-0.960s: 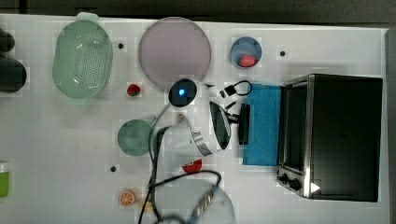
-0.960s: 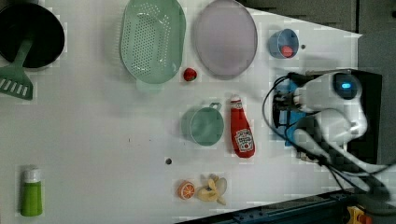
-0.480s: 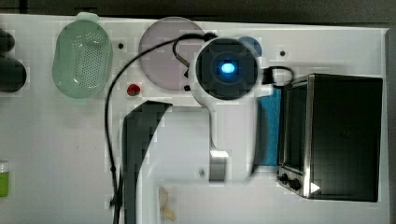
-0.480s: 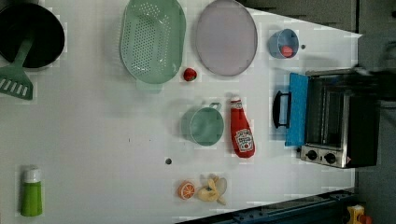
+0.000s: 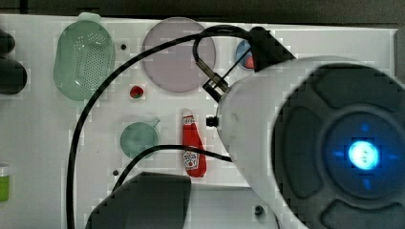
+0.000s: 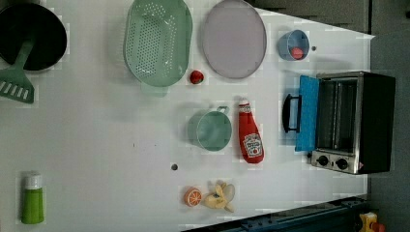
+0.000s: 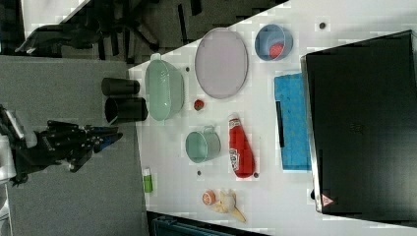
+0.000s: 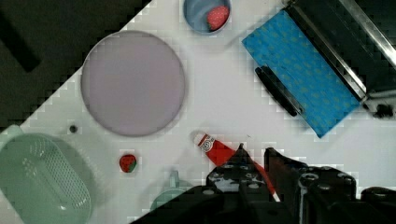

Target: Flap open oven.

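The tabletop takes up most of the left view. The arm looms across the right of the top view, very close to that camera, a blue light glowing on it.

The oven stands at the right edge of the left view, its blue door already dropped flat toward the middle of the tabletop, the dark handle at the door's free edge and the rack inside exposed. The right view shows the same: the door lies level just left of the black oven top.

Left of the door in the left view come the plate at upper centre, the colander beside it, the cup, then the ketchup lying between cup and door, near but apart from the handle.

The hand shows at the bottom of the wrist view, high above the ketchup, well clear of the door. Its fingers stand slightly parted with nothing between them: released, grasping nothing.

By the look of things the flap-open is done and the step in hand is the retreat. The next move likely calls only for clearing away without brushing the handle or bottle.
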`<state>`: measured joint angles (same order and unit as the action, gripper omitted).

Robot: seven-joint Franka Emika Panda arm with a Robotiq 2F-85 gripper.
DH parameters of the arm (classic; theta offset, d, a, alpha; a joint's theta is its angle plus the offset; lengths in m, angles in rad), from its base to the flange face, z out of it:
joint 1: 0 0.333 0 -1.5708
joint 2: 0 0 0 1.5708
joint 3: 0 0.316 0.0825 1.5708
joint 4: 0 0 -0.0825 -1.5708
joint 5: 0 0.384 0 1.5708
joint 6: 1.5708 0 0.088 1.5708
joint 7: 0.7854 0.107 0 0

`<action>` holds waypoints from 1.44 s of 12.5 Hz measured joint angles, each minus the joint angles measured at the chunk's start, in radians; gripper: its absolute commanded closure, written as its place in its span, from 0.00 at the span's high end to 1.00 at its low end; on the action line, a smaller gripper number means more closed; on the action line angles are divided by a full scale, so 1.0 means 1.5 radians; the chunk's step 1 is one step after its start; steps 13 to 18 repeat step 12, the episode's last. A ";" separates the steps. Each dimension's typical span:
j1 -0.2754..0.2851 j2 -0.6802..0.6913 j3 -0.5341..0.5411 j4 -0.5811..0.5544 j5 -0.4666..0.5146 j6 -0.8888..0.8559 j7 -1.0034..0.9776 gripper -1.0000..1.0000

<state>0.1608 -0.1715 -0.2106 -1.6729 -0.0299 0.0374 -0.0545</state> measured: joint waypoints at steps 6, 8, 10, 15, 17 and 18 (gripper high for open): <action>-0.002 0.058 0.004 -0.002 0.004 -0.011 0.099 0.17; 0.002 0.074 0.008 -0.009 0.003 -0.013 0.111 0.17; 0.003 0.082 0.014 -0.021 0.002 -0.010 0.116 0.17; 0.008 0.081 0.015 -0.026 0.005 -0.008 0.116 0.17; 0.008 0.081 0.015 -0.026 0.005 -0.008 0.116 0.17; 0.008 0.081 0.015 -0.026 0.005 -0.008 0.116 0.17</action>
